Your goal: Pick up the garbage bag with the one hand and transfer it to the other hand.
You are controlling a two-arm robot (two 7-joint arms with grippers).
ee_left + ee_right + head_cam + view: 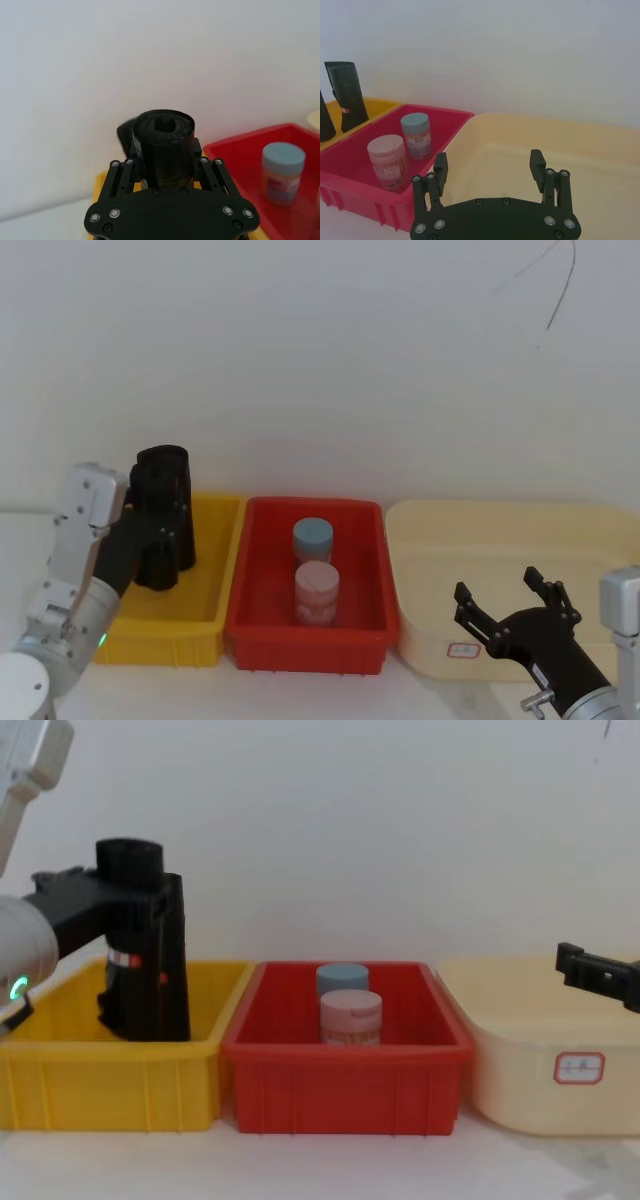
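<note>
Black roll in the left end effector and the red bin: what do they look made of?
The garbage bag: thin plastic film, seemingly, black with a slight sheen; wound layers and creases show at its end. The red bin: rigid moulded plastic by the look, smooth, semi-gloss, with a thick rim.

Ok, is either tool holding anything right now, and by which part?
The left tool is shut on the black garbage bag roll, clamping its upper part, above the label band. The right tool is open and holds nothing.
</note>
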